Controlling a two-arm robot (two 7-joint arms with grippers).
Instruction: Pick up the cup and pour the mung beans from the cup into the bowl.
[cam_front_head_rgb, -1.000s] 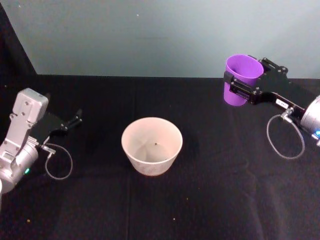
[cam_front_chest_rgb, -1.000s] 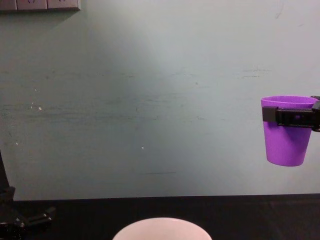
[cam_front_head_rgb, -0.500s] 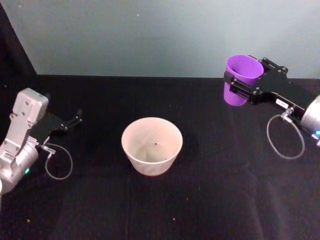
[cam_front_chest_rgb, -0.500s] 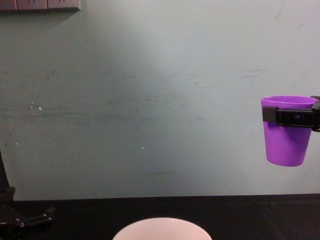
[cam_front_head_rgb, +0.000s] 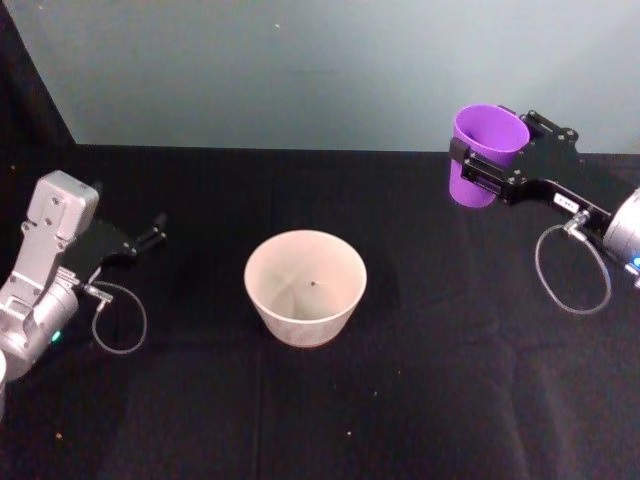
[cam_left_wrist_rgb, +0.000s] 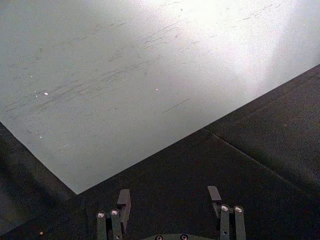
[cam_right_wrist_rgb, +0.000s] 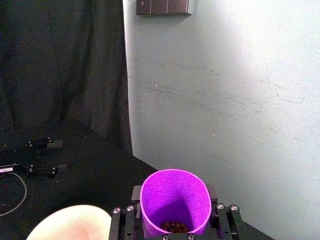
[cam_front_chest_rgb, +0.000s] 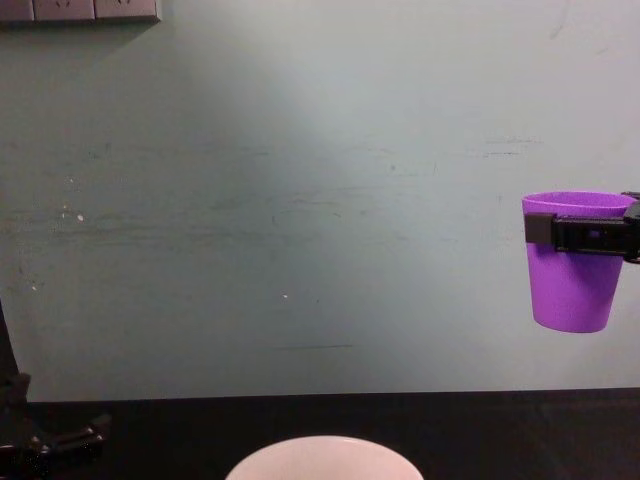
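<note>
Purple plastic marks the cup (cam_front_head_rgb: 470, 185), held upright in the air over the far right corner of the black-clothed tabletop (cam_front_head_rgb: 450, 380). The right gripper (cam_front_head_rgb: 490, 160) is closed on it, one finger on each side just below the rim. In the right wrist view a small heap of dark mung beans (cam_right_wrist_rgb: 175, 226) lies at the bottom of the cup. The pale bowl (cam_front_head_rgb: 300, 325) stands upright near the middle of the tabletop, well apart from the cup, with one small dark speck inside. From the chest view, the cup hangs well above the level of the bowl's rim. The left gripper (cam_front_head_rgb: 150, 237) rests low near the left edge, its fingers (cam_left_wrist_rgb: 123, 199) spread and holding nothing.
</note>
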